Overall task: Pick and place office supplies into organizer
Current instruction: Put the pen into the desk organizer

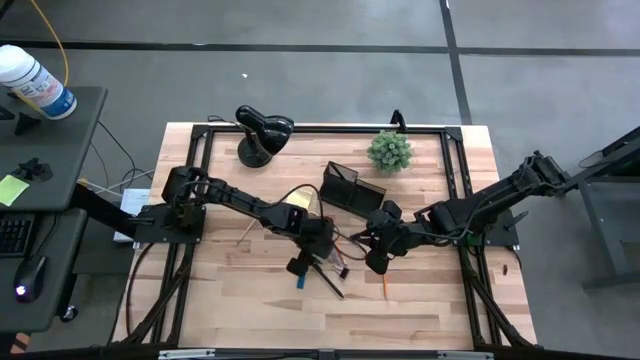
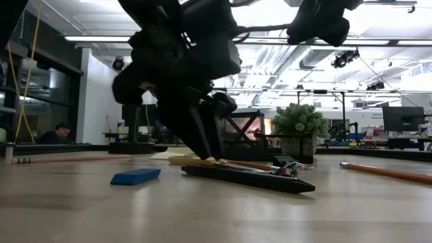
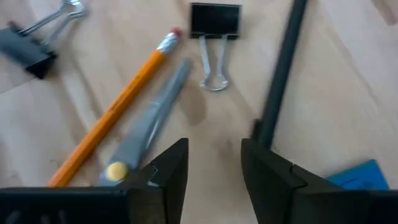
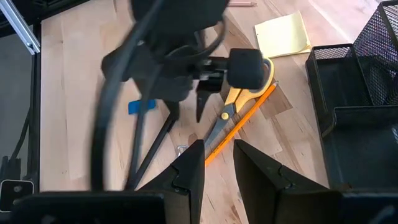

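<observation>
Wooden table (image 1: 420, 300) in a hall with grey floor and ceiling strip lights; a side desk (image 1: 40, 180) beside the left arm carries a white bottle (image 1: 35, 82).

Black mesh organizer (image 1: 352, 188) stands beyond both sets of fingers, with the desk lamp (image 1: 262, 133) and the potted plant (image 1: 389, 151) behind it, well apart from either gripper.

Yellow sticky-note pad (image 4: 283, 34) lies flat beyond the left gripper, near the organizer.

Yellow-handled scissors (image 4: 239, 102) lie flat, blades reaching beside the left fingers; an orange pencil (image 3: 115, 106) lies alongside them. A black pen (image 3: 281, 68) lies by the other left finger. A second pencil (image 1: 386, 287) lies on its own, on the near side of the right gripper.

Blue block (image 2: 135, 177) lies just outside the left fingers. Two black clips (image 3: 214, 22) lie ahead of them.

Left gripper (image 3: 214, 168): low over the table, fingers partly apart, bare wood between, holding nothing. Right gripper (image 4: 219, 163): raised, fingers partly apart, empty; the left arm blocks part of its view.
</observation>
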You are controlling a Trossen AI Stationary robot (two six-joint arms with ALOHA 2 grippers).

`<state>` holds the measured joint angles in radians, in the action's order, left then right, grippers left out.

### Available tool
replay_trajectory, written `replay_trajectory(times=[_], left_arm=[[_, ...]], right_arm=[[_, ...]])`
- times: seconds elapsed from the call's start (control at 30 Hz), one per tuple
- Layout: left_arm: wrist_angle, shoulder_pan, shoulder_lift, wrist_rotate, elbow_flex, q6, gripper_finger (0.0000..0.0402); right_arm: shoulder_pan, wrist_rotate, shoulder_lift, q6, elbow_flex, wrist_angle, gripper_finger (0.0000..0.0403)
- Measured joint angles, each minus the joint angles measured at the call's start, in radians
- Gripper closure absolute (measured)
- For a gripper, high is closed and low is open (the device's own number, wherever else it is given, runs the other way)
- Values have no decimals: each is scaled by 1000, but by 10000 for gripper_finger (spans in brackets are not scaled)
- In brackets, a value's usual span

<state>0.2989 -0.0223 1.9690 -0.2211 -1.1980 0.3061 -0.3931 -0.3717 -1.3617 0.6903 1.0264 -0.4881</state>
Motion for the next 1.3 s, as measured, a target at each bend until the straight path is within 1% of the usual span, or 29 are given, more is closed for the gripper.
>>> replay_trajectory(times=[0.13, 0.3, 0.57, 1.1, 1.3], left_arm=[[-1, 19, 0, -36, 0, 0, 283], [-3, 22, 0, -139, 0, 26, 290], [14, 22, 11, -142, 0, 38, 279], [4, -4, 43, -129, -2, 55, 278], [8, -3, 43, -154, -1, 52, 277]], right_arm=[[0, 0, 0, 0, 0, 0, 320], [0, 0, 0, 0, 0, 0, 320], [0, 0, 0, -3, 0, 0, 320], [0, -2, 0, -2, 0, 1, 320], [0, -3, 0, -2, 0, 0, 320]])
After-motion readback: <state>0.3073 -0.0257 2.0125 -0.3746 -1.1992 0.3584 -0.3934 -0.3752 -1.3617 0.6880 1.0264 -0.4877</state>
